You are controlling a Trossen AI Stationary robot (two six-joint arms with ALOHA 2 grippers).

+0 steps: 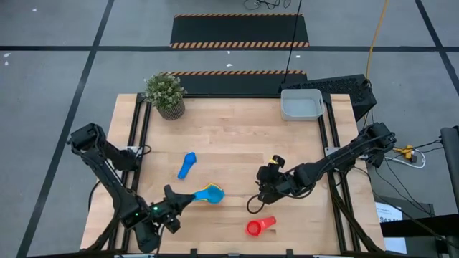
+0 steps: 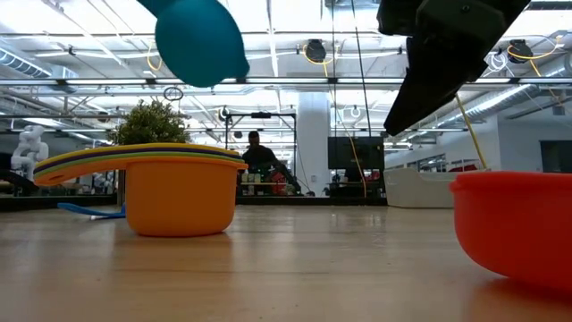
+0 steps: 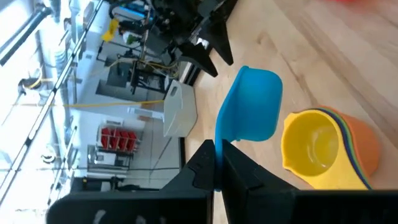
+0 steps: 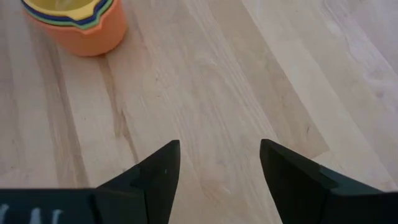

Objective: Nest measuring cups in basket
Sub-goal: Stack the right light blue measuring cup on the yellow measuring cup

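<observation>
A nested stack of cups (image 1: 213, 193), yellow innermost and orange outermost, stands on its base near the table's front; it also shows as the stack (image 3: 323, 149) and the stack (image 2: 174, 188). My left gripper (image 1: 179, 201) is shut on a light blue cup (image 3: 249, 106), which hangs in the air just beside and above the stack. A blue cup (image 1: 188, 165) lies on the table farther back. A red cup (image 1: 259, 226) lies near the front edge. My right gripper (image 1: 265, 188) hovers open over bare wood right of the stack. The grey basket (image 1: 301, 104) sits at the far right corner. My left gripper pinches the light blue cup by the free end of its handle (image 3: 217, 142) between its two fingers, coming level from the table's left. The cup is lifted clear of the table (image 2: 201, 40), its bowl reaching out past the fingertips toward the stack.
A potted plant (image 1: 166, 94) stands at the far left corner. Bare wood lies between the stack and the basket. In the low view the red cup (image 2: 518, 224) sits close in front, and a person (image 2: 257, 154) shows far off in the room.
</observation>
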